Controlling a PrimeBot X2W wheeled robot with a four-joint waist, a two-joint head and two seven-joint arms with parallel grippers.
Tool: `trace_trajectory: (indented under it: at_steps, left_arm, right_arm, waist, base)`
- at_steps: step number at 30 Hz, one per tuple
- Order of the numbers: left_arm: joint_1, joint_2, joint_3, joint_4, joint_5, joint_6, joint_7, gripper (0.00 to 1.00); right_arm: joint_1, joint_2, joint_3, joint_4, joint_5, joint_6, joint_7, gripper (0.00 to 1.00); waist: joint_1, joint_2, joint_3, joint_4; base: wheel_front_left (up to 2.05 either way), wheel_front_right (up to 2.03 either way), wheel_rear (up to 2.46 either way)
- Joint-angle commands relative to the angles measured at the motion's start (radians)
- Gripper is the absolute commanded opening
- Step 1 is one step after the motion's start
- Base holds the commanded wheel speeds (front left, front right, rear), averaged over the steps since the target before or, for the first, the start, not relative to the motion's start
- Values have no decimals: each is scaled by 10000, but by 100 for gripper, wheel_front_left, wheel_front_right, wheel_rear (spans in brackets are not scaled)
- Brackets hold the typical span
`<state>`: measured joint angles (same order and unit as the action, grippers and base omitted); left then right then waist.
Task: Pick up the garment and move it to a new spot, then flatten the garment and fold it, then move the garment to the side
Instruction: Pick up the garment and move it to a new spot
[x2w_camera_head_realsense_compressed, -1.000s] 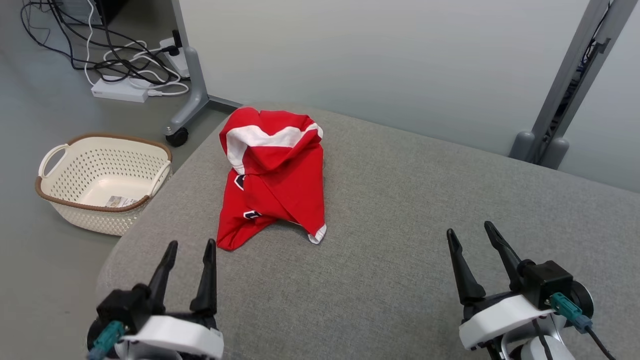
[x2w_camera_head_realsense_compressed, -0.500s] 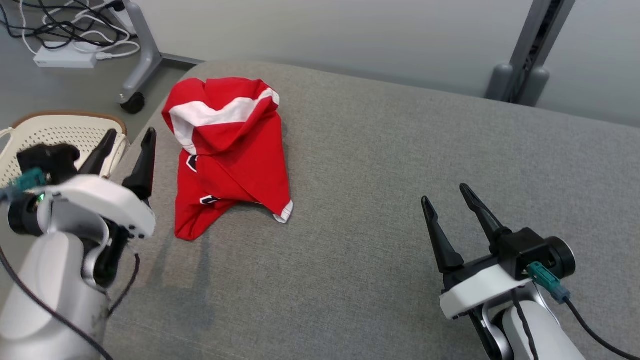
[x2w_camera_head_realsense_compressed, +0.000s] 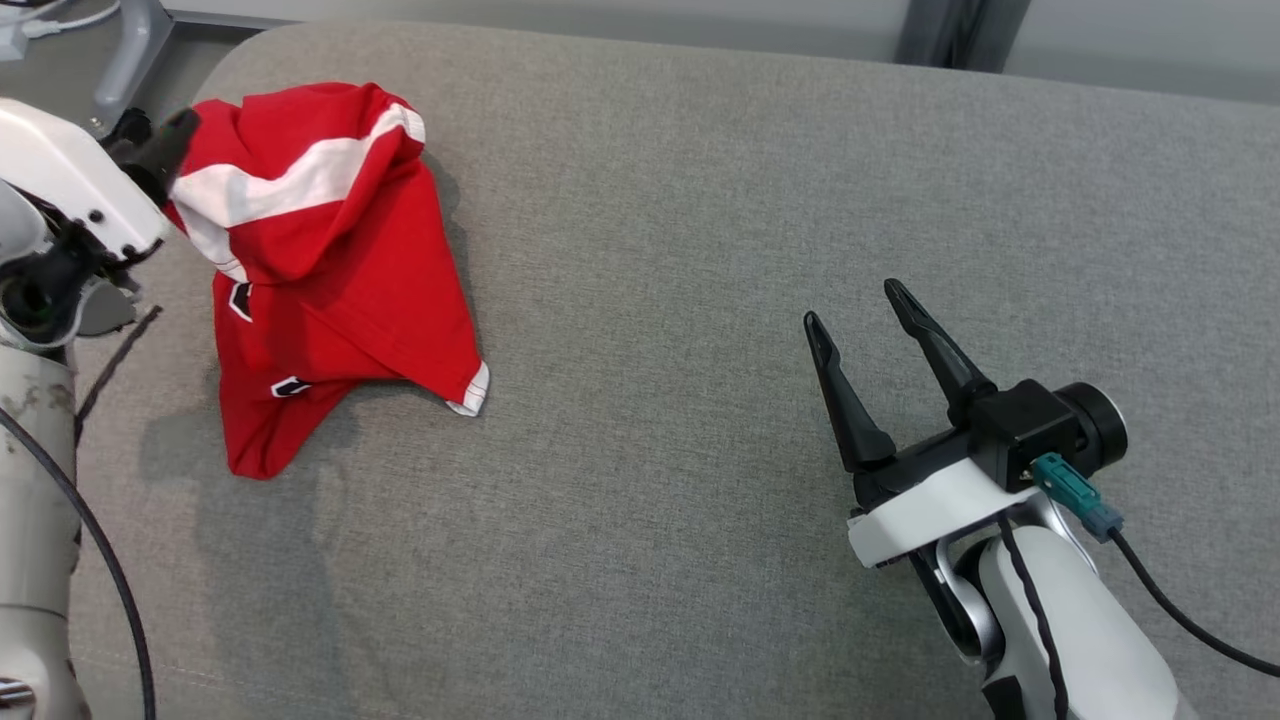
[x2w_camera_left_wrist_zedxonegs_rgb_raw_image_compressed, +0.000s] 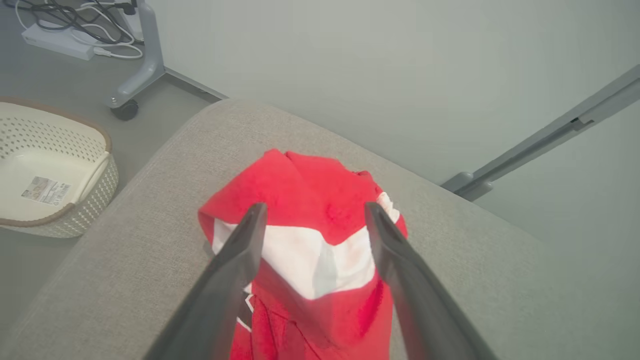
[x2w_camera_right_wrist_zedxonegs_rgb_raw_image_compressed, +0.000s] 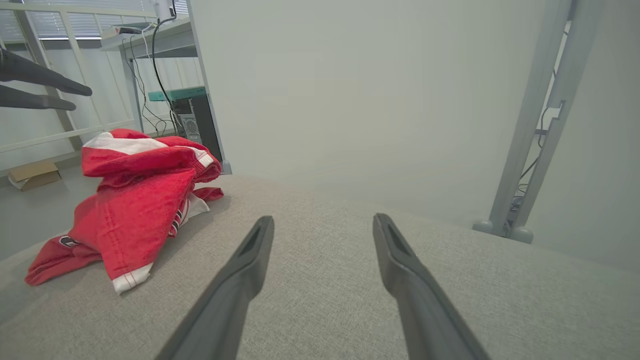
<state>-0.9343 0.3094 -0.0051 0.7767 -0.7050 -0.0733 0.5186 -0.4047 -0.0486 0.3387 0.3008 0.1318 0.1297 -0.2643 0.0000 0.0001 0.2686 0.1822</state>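
Red garment (x2w_camera_head_realsense_compressed: 320, 270) bunched just ahead of left hand (x2w_camera_left_wrist_zedxonegs_rgb_raw_image_compressed: 315, 207): spread wide, empty, maybe touching. Right hand (x2w_camera_head_realsense_compressed: 852, 303) spread, empty, well apart.

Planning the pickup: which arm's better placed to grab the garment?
Left. Left gripper is open right at the garment, fingers framing it; right gripper, also open, sits far off over bare cushion.
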Motion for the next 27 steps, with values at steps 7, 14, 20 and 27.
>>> trace_trajectory:
  at_steps: [7, 14, 20, 27]
  left_arm:
    - [-1068, 332, -614, 1163, 724, 505, 455, 100]
    - [-1638, 428, -1039, 2166, 1151, 592, 294, 100]
    - [-1963, 362, -1083, 2749, 1072, 412, 217, 100]
    - [-2242, 285, -1217, 3271, 982, 91, 310, 0]
  right_arm:
    - [-271, -40, 45, -116, -44, 20, -7, 100]
    - [-502, -48, 162, -166, 44, 20, -7, 100]
    - [-619, -47, 153, -161, -7, 20, -7, 100]
    - [-723, -47, 102, -106, -55, 20, -7, 100]
  waist:
    - [0, -1, 656, -387]
    - [0, -1, 1030, -486]
    - [0, -1, 1221, -485]
    - [0, -1, 1296, -442]
  base:
    - [0, 0, 0]
    - [0, 0, 0]
    - [0, 0, 0]
    - [0, 0, 0]
